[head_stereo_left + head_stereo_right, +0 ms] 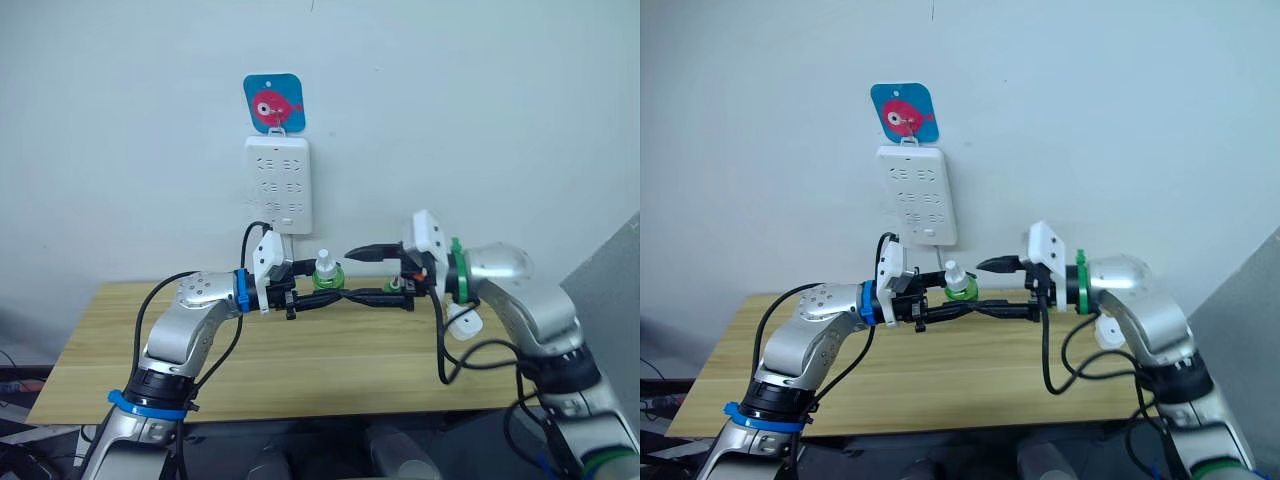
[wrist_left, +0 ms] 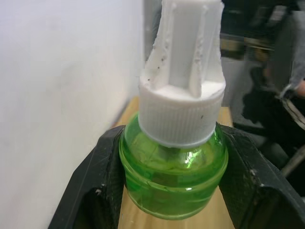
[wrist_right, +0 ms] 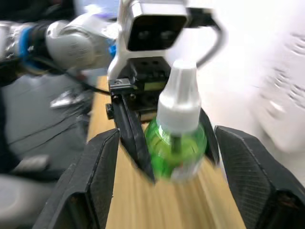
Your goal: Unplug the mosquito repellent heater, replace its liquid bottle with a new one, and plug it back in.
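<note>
Left wrist view — left claw [image 2: 171,191] clamped on new bottle [image 2: 174,167], white cap on, held above worktop [image 1: 300,370]; right claw [image 3: 164,176] open, closing in — uncapping likely next.

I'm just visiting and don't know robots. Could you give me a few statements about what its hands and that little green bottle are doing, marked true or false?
1. The left hand grips the capped green bottle. True.
2. The bottle's white cap is off. False: it is on.
3. The right hand is clamped on the bottle. False: its fingers stand open on either side.
4. A white power strip hangs on the wall. True.
5. The bottle lies on the table. False: it is held above it.
</note>
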### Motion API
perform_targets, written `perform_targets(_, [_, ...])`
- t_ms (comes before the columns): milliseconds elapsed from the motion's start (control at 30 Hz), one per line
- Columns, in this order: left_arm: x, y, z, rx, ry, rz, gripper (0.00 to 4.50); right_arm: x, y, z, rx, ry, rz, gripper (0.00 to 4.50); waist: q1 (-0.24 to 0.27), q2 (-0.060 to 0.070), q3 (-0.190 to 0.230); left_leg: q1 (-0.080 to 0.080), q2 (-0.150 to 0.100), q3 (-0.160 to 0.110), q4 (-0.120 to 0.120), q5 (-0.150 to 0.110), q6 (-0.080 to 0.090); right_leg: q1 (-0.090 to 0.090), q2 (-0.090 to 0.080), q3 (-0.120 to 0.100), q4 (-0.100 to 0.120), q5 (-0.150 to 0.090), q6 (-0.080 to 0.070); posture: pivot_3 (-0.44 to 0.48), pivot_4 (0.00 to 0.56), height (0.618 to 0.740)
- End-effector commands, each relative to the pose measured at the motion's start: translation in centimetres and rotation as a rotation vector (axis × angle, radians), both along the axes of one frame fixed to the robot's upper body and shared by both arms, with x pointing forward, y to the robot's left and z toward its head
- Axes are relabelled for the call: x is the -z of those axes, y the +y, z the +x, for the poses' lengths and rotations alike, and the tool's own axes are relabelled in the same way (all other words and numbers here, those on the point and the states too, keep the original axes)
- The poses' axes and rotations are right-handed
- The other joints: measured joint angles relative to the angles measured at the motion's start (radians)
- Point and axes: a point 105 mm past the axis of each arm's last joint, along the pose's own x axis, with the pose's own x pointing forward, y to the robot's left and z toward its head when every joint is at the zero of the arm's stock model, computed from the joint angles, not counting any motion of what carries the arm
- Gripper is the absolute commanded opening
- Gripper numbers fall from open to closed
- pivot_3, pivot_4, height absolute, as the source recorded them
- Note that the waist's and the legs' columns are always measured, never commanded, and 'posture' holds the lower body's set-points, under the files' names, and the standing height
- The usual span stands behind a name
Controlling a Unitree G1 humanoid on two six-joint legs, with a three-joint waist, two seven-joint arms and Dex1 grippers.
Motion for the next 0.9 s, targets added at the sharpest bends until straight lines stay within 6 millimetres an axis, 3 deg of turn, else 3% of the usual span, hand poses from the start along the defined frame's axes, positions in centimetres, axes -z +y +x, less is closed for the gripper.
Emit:
perform_targets(33, [-0.4,-0.5,0.0,-0.007,-0.034,-0.014,2.28,-1.5,0.8,-1.1,0.117,-0.083,0.064,3.29,-0.008,0.001,0.000,0.000,0.000,0.001,0.000,0.000,0.000,0.000,0.001,0.001,0.001,0.000,0.000,-0.246,0.067,0.740])
perform_targets(133, [-0.2,-1.0,0.0,-0.001,-0.026,-0.019,2.28,-1.1,2.0,-1.7,0.167,-0.080,0.085,3.29,-0.020,0.001,0.000,0.001,0.001,0.003,0.000,0.000,0.000,0.000,0.001,0.003,0.001,0.000,0.000,-0.260,0.067,0.740])
perform_targets(467, [-0.2,-1.2,0.1,0.037,-0.031,-0.004,2.28,-1.6,3.9,1.0,0.272,-0.106,0.099,3.29,-0.038,0.001,0.000,0.001,0.001,0.003,0.000,0.000,0.000,-0.001,0.001,0.003,0.000,0.000,0.000,-0.262,0.057,0.740])
perform_targets(600, [-0.1,-0.8,-0.1,0.039,-0.030,-0.002,2.28,-1.4,3.2,1.6,0.248,-0.084,0.065,3.29,-0.036,0.001,0.000,0.000,0.000,0.003,0.000,0.000,0.000,-0.001,0.001,0.003,-0.001,0.000,0.000,-0.250,0.053,0.740])
perform_targets(767, [0.0,-0.6,-0.2,0.040,-0.026,0.000,2.28,-1.1,2.4,0.8,0.152,-0.058,0.011,3.29,-0.035,0.001,0.000,0.000,0.000,0.003,0.000,0.000,0.000,-0.001,0.001,0.003,-0.001,0.000,0.000,-0.241,0.052,0.740])
perform_targets(900, [0.1,-0.3,-0.2,0.038,-0.027,0.006,2.28,-1.5,0.1,1.6,0.169,-0.046,-0.016,3.29,-0.035,0.001,0.000,0.001,0.000,0.003,0.000,0.000,0.000,-0.001,0.001,0.003,-0.001,0.000,0.000,-0.241,0.052,0.740])
